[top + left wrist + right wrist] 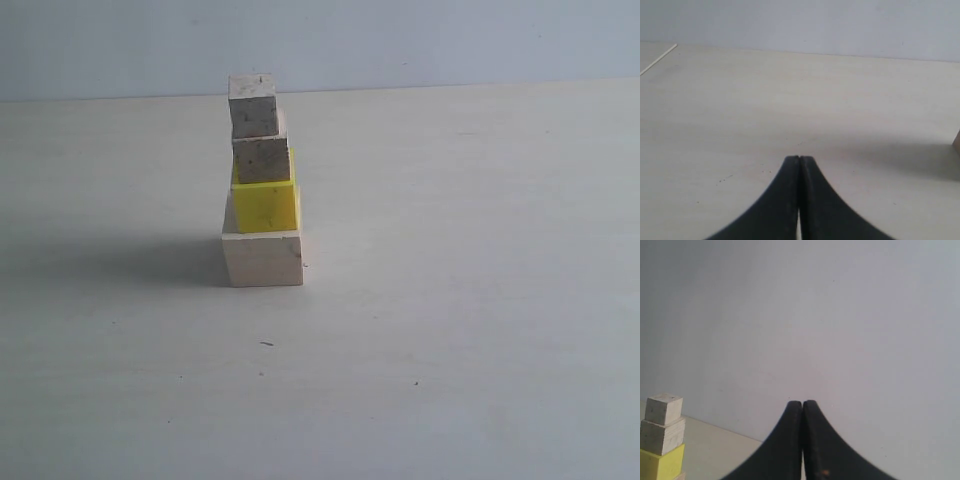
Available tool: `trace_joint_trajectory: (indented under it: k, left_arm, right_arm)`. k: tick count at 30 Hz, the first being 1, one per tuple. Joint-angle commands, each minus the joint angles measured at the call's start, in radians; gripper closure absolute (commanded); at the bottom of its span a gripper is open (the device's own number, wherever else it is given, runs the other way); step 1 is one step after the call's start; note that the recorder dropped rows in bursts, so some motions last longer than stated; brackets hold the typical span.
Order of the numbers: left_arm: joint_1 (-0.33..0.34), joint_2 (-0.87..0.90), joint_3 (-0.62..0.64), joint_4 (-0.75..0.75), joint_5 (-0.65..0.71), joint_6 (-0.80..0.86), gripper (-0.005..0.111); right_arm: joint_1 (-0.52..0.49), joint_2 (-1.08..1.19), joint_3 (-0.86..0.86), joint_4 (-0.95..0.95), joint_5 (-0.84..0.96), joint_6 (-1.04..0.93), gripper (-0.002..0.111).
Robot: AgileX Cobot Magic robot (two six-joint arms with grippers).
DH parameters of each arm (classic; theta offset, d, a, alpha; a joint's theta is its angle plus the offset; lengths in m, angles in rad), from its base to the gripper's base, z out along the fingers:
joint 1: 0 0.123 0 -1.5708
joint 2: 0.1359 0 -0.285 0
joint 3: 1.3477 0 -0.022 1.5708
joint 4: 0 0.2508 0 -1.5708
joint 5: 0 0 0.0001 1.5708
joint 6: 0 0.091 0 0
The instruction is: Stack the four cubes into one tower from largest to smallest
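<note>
Left gripper fully closed — black curved jaws pressed together tip to tip, gripping nothing. Right gripper in the same state — dark jaws meeting along a thin seam, empty, with a small orange fleck low on one jaw.

Big pale table, plain blue-grey wall behind the table, grey shadow on the table, tiny dark speck on the table

Bright light from the right; the tower casts a soft shadow leftward on the worktop; every view looks slightly hazy
</note>
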Motion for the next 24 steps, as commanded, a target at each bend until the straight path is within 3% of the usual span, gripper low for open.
trace_joint_trajectory:
  k: [1, 24]
  left_arm:
    - [-0.001, -0.005, 0.004, -0.006, -0.013, 0.036, 0.107]
    - [-0.001, -0.005, 0.004, -0.029, -0.013, 0.036, 0.107]
  right_arm:
    - [0.001, -0.003, 0.004, 0.002, -0.004, 0.001, 0.108]
    - [0.001, -0.003, 0.004, 0.002, -0.004, 0.001, 0.108]
